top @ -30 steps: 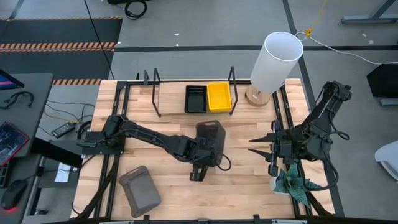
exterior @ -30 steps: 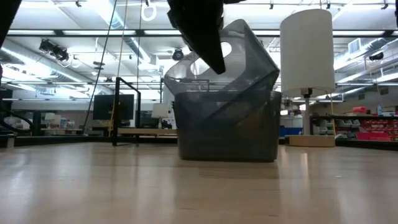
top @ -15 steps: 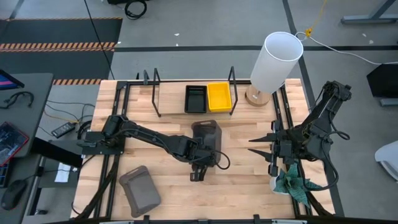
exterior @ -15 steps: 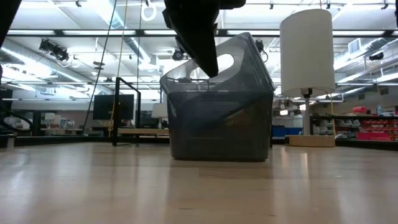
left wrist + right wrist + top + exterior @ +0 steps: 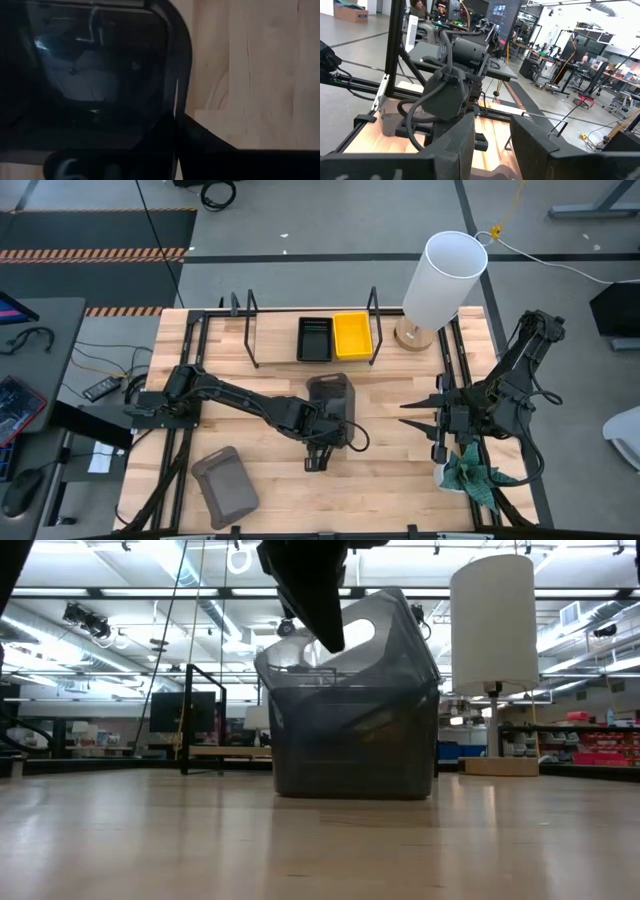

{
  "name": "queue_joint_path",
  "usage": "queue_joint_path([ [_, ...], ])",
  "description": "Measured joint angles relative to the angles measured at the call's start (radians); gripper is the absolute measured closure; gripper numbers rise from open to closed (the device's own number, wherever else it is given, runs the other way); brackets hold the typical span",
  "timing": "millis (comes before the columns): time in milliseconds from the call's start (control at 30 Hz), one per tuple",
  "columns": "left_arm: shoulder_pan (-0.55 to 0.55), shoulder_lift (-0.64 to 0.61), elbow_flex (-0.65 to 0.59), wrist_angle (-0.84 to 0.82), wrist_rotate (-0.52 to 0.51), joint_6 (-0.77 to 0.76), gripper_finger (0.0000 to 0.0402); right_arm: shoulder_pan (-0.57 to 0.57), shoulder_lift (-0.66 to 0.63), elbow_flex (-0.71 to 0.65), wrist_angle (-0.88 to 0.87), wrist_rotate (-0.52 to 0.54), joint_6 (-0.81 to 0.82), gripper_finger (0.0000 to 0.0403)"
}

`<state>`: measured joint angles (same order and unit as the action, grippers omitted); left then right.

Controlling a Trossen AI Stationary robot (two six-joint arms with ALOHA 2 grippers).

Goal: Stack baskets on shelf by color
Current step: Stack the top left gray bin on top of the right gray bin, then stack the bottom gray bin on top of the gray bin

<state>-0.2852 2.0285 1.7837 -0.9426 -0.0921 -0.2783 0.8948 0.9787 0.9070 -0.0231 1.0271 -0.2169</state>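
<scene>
Two gray baskets stand nested at the table's middle. The upper gray basket point(image 5: 350, 650) sits tilted inside the lower gray basket point(image 5: 350, 755), which rests flat on its bottom. My left gripper point(image 5: 333, 423) comes down on the upper one's near rim and is shut there. A third gray basket point(image 5: 225, 486) lies at the near left. On the shelf point(image 5: 275, 345) at the far edge stand a black basket point(image 5: 314, 339) and a yellow basket point(image 5: 352, 335), side by side. My right gripper point(image 5: 408, 415) waits open, level, at the right. My left gripper is shut on the upper gray basket's near rim point(image 5: 345, 632), beside the handle cut-out point(image 5: 358, 635). Its fingers point(image 5: 325, 625) slant down from above. The basket leans in the lower basket, one side of its rim raised. My own fingers hide how the wall lies between them.
A tall white lamp point(image 5: 443, 280) stands at the far right corner on a round wooden foot. A green potted plant stands near the right arm's base. Bare wood stretches across the near middle and along the shelf's left part.
The upper gray basket has sunk deeper into the lower one and leans less steeply than a second ago. Both baskets have slid a little toward the table's left. My left gripper has stayed over the near rim and rolled slightly.
</scene>
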Motion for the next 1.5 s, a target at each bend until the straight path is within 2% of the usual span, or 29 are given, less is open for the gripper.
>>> queue_joint_path([
  [233,0.001,-0.001,0.088,-0.14,0.009,-0.077,0.0393,0.0,0.0,0.0,0.0,0.0,0.0,0.0273],
  [567,0.007,0.016,0.089,-0.223,0.084,-0.153,0.0395,-0.001,0.0,0.0,0.0,0.0,0.0,0.0273],
  [800,0.009,0.049,0.089,-0.233,0.114,-0.128,0.039,-0.001,0.001,0.0,0.001,-0.001,0.0,0.0273],
  [1000,0.013,0.063,0.088,-0.231,0.098,-0.129,0.0324,-0.002,0.001,0.0,0.004,-0.007,-0.004,0.0273],
  [1233,0.014,0.019,0.088,-0.238,0.102,-0.138,0.0243,-0.002,0.002,-0.001,0.005,-0.007,-0.011,0.0273],
  [1367,-0.011,-0.008,0.089,-0.263,0.108,-0.162,0.0222,-0.002,0.002,-0.013,0.007,-0.007,-0.02,0.0273],
  [1500,-0.086,-0.022,0.09,-0.309,0.109,-0.208,0.0223,-0.002,0.002,-0.013,0.02,-0.007,-0.04,0.0273],
])
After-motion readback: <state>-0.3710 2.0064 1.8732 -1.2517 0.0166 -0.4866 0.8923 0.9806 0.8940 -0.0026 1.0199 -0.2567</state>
